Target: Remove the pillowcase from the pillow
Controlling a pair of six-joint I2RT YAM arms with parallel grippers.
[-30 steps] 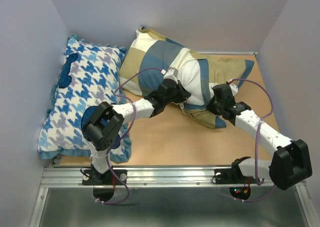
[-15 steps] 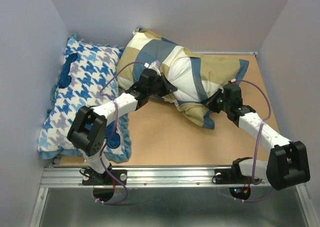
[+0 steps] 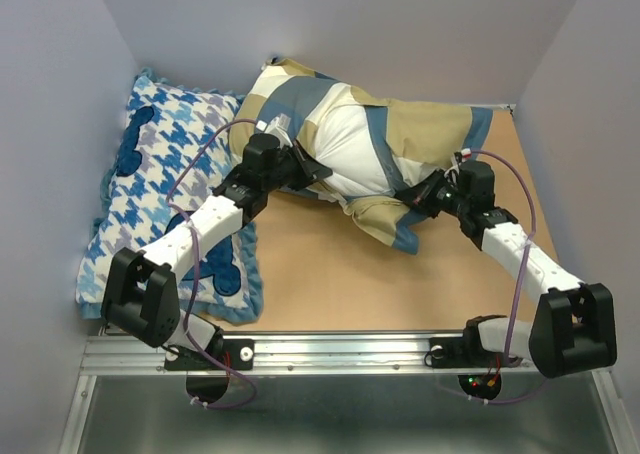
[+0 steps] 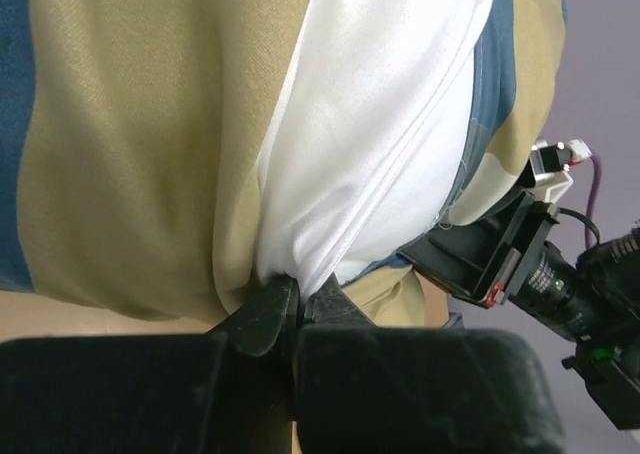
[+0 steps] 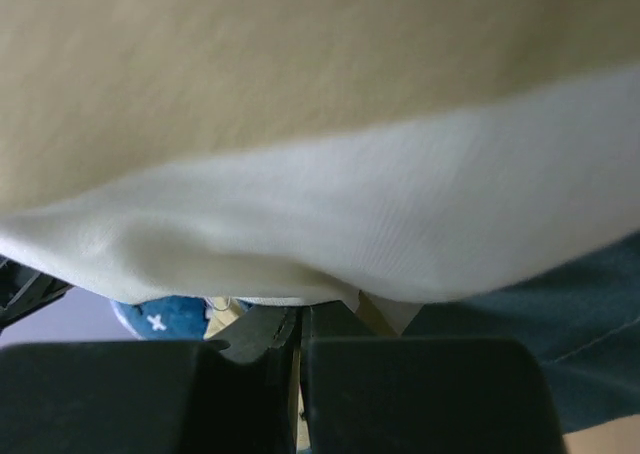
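Between the grippers, a white block of the pillowcase bulges out, its far end bordered by tan and blue blocks. The left gripper [image 4: 295, 299] is clamped on a pinch of the pillowcase's white cloth, its pads buried in the fold. The right gripper [image 3: 428, 196] is closed on the pillowcase's near hem; its blurred wrist view hides how many layers it holds. A houndstooth cushion [image 3: 170, 164] lies left, partly under the left arm.

Cushion [image 3: 150, 164]: blue-and-white houndstooth, frilled edge, left of frame.
Table [image 3: 330, 274]: tan board, centre.
Rail [image 3: 340, 351]: metal, bottom.
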